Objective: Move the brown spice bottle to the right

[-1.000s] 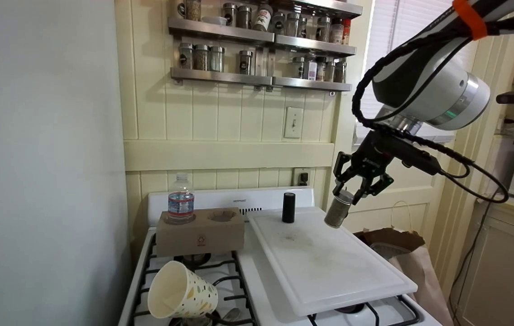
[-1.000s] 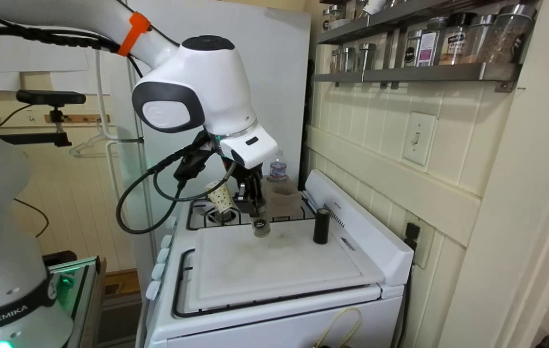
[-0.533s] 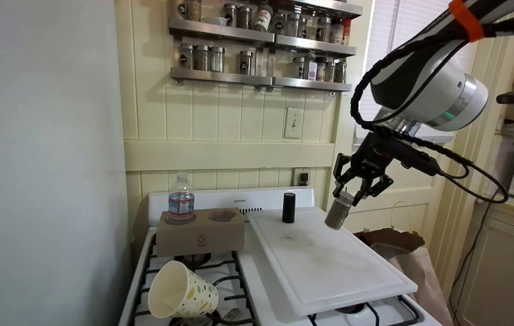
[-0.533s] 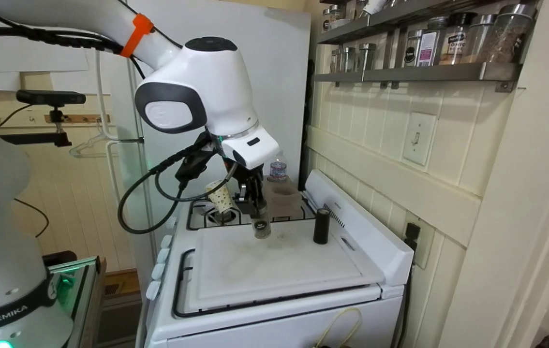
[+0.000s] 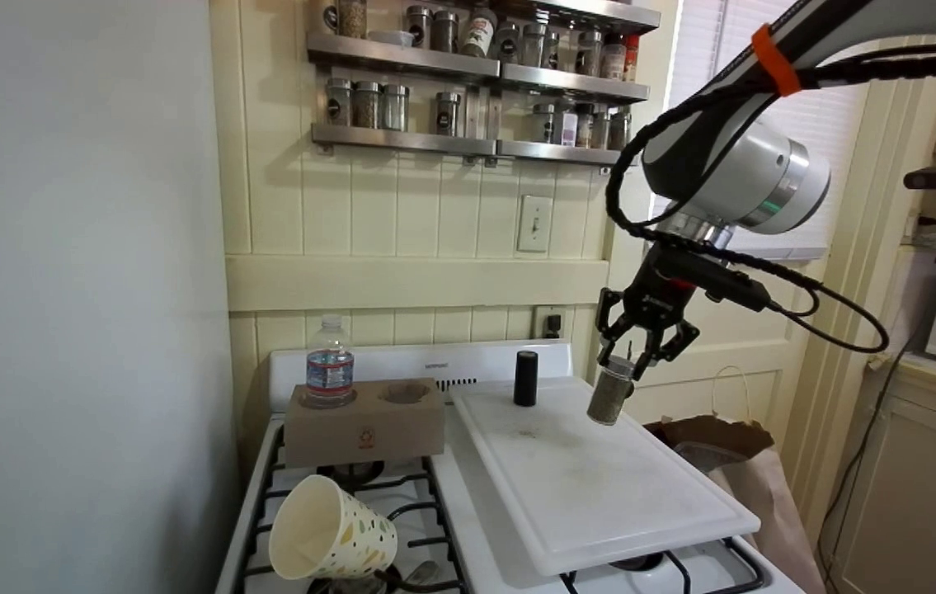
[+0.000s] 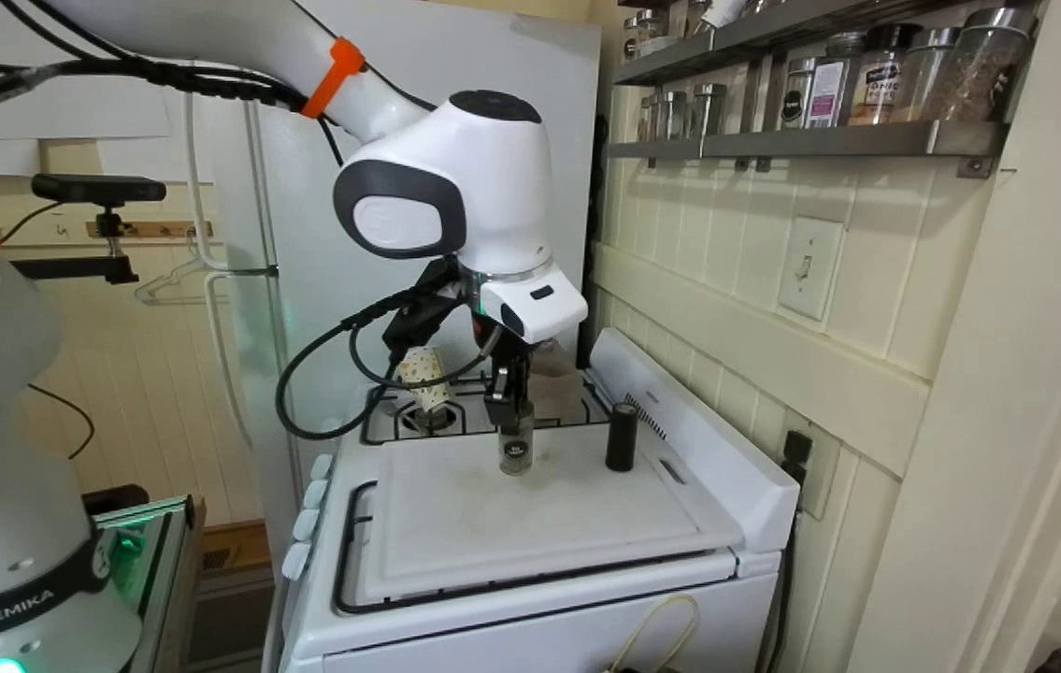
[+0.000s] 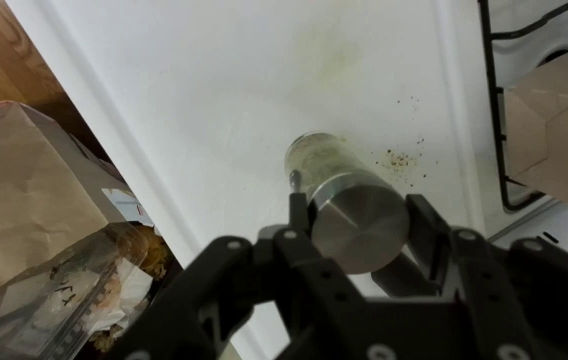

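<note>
The brown spice bottle (image 5: 609,400) is a clear jar with brownish-grey contents and a silvery lid. It also shows in an exterior view (image 6: 517,447) and, lid toward the camera, in the wrist view (image 7: 321,159). My gripper (image 5: 623,364) is shut on it near the lid, one finger on each side, as the wrist view (image 7: 359,214) shows. The bottle hangs tilted over the white cutting board (image 5: 591,487); the exact gap beneath it cannot be judged. The gripper also shows side-on in an exterior view (image 6: 509,411), where its fingers overlap.
A near-black little bottle (image 5: 526,379) stands upright at the board's back. A cardboard carrier (image 5: 364,433) with a water bottle (image 5: 330,370) and a tipped paper cup (image 5: 360,536) are on the stove's left side. A paper bag (image 5: 764,503) stands beside the stove. Spice shelves (image 5: 402,139) hang above.
My gripper has carried the bottle leftward and slightly lower in an exterior view, and rightward and slightly lower in an exterior view from the other direction. The grip is kept; other things are still.
</note>
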Available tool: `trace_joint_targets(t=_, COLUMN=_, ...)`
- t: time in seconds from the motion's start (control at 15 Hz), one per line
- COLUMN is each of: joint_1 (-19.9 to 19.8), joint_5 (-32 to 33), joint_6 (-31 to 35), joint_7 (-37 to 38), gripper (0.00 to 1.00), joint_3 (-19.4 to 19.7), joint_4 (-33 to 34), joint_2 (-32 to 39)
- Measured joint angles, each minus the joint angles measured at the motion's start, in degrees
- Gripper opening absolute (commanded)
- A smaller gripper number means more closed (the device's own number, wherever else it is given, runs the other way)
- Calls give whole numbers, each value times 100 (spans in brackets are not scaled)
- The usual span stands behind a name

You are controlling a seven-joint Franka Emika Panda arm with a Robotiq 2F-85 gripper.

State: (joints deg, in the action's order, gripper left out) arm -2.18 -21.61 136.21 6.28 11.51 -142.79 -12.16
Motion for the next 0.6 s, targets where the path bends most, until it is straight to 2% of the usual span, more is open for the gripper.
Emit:
trace_joint_targets(t=0.13, joint_1=-27, joint_5=23, joint_6=-301, joint_7=35, gripper=26, joint_3=-59, joint_4=316, joint_2=318)
trace_joint_targets(t=0.6, joint_1=-103, joint_5=697, joint_6=-299, joint_7=272, gripper=26, joint_3=-337, joint_4=910, joint_2=1160)
